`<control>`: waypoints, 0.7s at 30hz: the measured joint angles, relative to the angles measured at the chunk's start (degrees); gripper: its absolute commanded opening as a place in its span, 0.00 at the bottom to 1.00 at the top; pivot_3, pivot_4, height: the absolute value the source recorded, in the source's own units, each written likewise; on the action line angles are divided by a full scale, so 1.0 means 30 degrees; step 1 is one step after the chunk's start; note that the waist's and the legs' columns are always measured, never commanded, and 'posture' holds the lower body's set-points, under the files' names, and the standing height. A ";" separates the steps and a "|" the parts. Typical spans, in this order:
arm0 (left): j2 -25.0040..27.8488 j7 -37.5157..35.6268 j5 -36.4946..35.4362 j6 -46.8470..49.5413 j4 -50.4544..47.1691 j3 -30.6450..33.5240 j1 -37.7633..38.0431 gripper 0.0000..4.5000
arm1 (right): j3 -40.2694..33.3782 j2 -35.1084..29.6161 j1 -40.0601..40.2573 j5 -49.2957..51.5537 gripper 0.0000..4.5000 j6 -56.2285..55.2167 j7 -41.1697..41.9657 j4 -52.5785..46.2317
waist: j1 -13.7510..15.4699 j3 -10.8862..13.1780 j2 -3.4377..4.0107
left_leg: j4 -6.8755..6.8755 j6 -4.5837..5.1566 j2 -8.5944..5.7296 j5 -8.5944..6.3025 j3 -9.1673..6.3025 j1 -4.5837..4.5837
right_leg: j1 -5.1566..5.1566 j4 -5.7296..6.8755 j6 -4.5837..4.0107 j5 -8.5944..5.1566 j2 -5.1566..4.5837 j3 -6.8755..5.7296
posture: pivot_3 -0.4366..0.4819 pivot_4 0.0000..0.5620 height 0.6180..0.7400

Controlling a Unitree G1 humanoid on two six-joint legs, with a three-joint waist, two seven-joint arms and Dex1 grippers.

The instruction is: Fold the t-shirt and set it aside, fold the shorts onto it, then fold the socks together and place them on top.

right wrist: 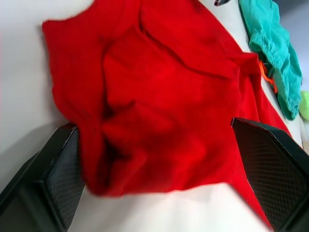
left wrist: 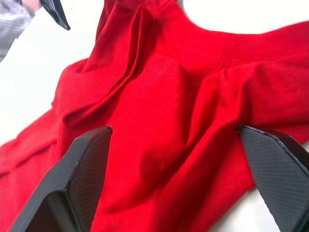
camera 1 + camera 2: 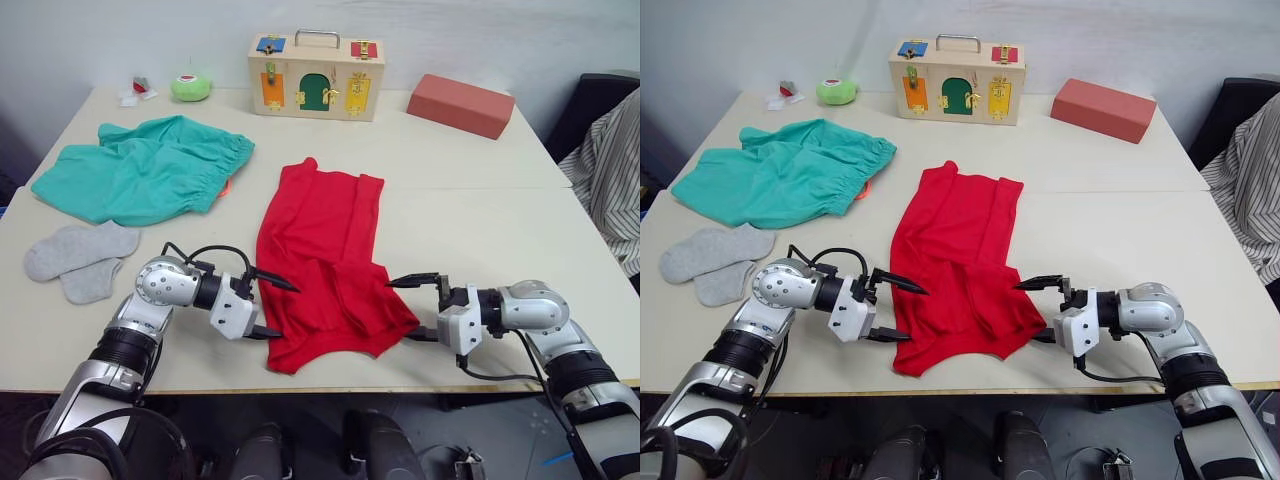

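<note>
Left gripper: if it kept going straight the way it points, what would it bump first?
Most likely the t-shirt. The open left gripper points sideways at its near edge, and the left wrist view shows red cloth right between its fingers.

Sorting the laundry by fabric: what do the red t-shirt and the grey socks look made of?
The t-shirt looks like thin matte cotton jersey: it lies limp in soft creases and folds. The socks look like a thicker, slightly fuzzy knit, holding a rounded shape. The exact fibres cannot be told.

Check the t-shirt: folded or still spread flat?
Partly folded. The t-shirt lies as a narrow strip with its near end doubled over itself, between the open left gripper and right gripper.
</note>
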 measured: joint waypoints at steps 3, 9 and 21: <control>0.0132 -0.0190 -0.0038 -0.0897 0.0566 -0.0313 -0.0092 0.63 | 0.0466 0.0003 0.0039 -0.0079 0.56 -0.0009 -0.0098 0.0001 | -0.0002 -0.0011 0.0019 | -0.0001 0.0001 0.0001 -0.0002 -0.0005 0.0000 | 0.0000 0.0003 -0.0001 0.0000 -0.0001 0.0000 | 0.48 0.27 1.00; 0.1435 -0.0851 -0.0899 -0.0510 0.1284 -0.0138 -0.0092 0.55 | 0.0898 0.0006 0.0186 -0.0427 0.24 0.0369 -0.0348 -0.0066 | -0.0031 -0.0005 0.0028 | 0.0001 0.0010 0.0006 -0.0010 -0.0008 -0.0009 | -0.0006 0.0006 -0.0004 -0.0002 -0.0004 -0.0003 | 0.48 0.27 1.00; 0.1935 -0.1546 -0.1499 0.0234 0.1269 0.0500 -0.0108 1.00 | 0.0892 0.0006 0.0651 0.0009 0.23 0.2140 -0.0660 -0.0930 | -0.0003 -0.0005 0.0030 | 0.0003 0.0018 0.0006 -0.0032 -0.0018 -0.0016 | -0.0005 0.0002 -0.0006 -0.0003 -0.0010 -0.0009 | 0.48 0.27 1.00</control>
